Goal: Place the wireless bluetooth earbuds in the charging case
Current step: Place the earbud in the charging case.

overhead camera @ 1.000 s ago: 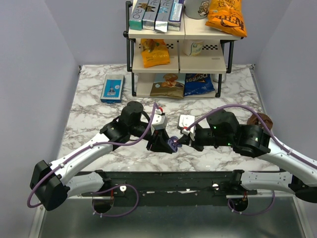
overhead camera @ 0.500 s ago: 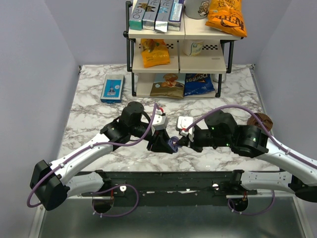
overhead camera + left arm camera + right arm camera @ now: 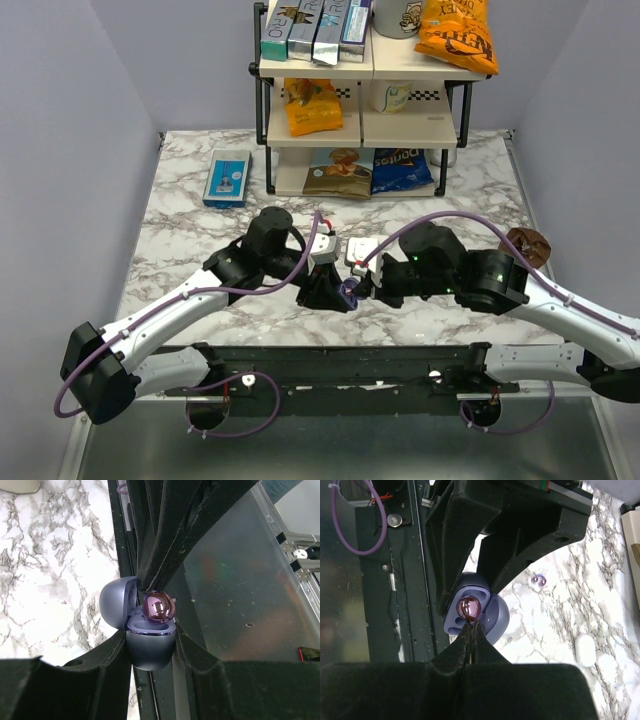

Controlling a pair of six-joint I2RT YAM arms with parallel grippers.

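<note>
The left gripper (image 3: 328, 292) is clenched on a small, smooth, bluish-grey oval plastic charging case (image 3: 149, 650). It holds the case with the hinged lid swung open, near the front edge of the white marble-patterned table (image 3: 200, 230), midway between the two arms. The right gripper (image 3: 470, 630) has its fingertips pressed together, touching a glossy pink rounded earbud (image 3: 159, 607) that sits in the case's mouth. A second earbud (image 3: 538, 580), small and purple, lies on the table nearby.
</note>
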